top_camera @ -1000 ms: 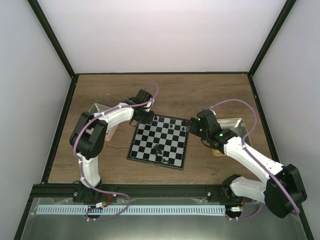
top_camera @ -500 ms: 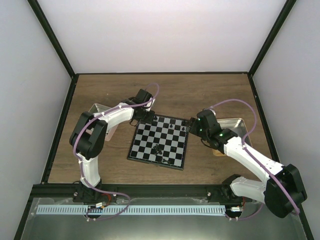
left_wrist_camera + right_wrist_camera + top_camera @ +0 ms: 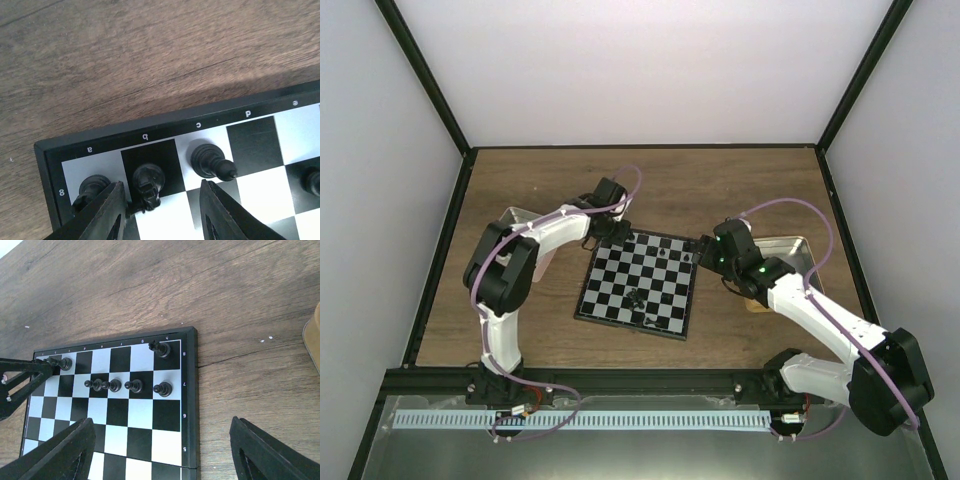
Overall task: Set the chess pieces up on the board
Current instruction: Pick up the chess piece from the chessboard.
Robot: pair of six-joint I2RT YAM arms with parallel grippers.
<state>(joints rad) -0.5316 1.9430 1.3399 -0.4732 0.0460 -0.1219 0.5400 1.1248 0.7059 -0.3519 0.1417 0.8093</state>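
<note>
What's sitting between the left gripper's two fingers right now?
One tiny black chess piece, on the dark b8 square of the black-and-silver chessboard, in the open gap of the left gripper. The left wrist view shows it.

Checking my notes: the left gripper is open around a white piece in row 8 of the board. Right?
No: the left wrist view shows the piece is black, not white. The left gripper is open around it, in the board's row 8.
</note>
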